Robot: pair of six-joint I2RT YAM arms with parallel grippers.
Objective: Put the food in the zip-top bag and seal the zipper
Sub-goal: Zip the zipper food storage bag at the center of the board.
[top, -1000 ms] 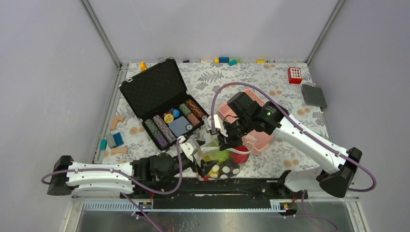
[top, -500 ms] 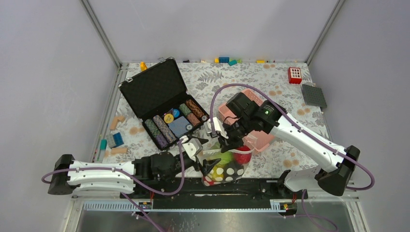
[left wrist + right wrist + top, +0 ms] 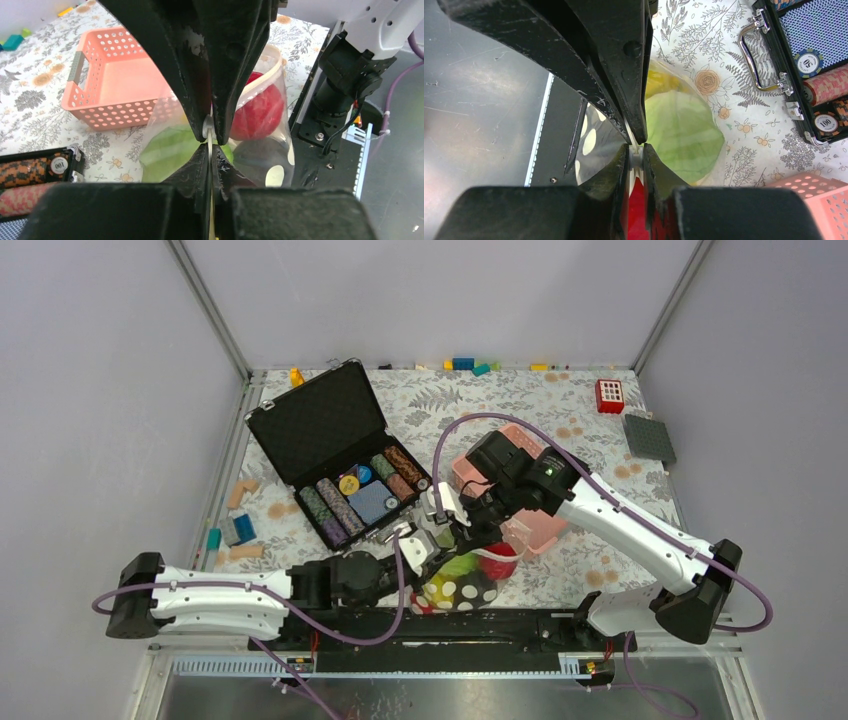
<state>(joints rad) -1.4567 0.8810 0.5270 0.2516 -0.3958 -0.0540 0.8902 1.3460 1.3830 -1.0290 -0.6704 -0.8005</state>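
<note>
**Both grippers pinch the zipper**

Your left gripper and right gripper are each clamped on the zipper, close together, likely to press it closed. The zip-top bag sits just beneath both fingertips, with cabbage and apple inside.

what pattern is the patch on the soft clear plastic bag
The patch is black with white dots, clearest in the top external view.

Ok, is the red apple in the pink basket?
No, the apple shows through the clear bag, which stands outside the basket.
</note>
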